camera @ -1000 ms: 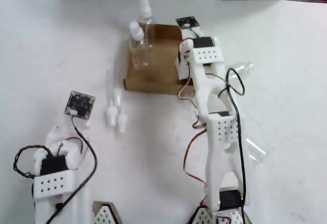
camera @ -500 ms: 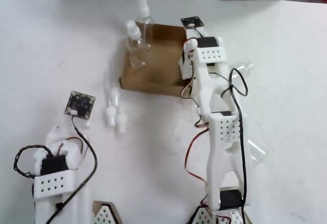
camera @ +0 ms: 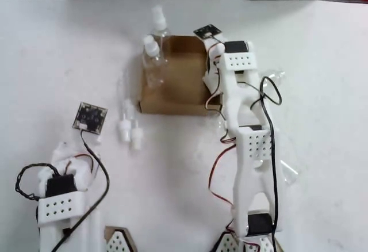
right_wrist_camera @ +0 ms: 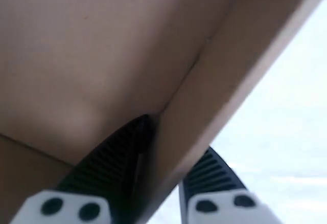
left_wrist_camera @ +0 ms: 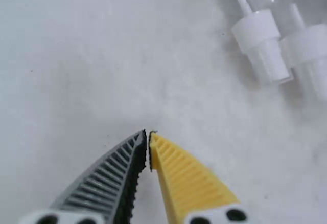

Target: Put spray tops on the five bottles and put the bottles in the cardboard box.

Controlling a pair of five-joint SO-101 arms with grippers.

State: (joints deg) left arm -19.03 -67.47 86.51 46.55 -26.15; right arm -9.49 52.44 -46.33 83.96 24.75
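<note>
Your right claw (right_wrist_camera: 173, 137) grips the box (right_wrist_camera: 102, 45) wall. Your left claw (left_wrist_camera: 148, 134) sits clenched, empty, near two spray tops (left_wrist_camera: 258, 45)

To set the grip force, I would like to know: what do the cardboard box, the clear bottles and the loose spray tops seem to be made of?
Cardboard box: plain brown card, matte; dull surface, thin wall.
Clear bottles: transparent and glossy, probably plastic, though glass cannot be excluded; the box shows through them.
Spray tops: white opaque plastic; smooth, slightly shiny moulded shapes.
</note>
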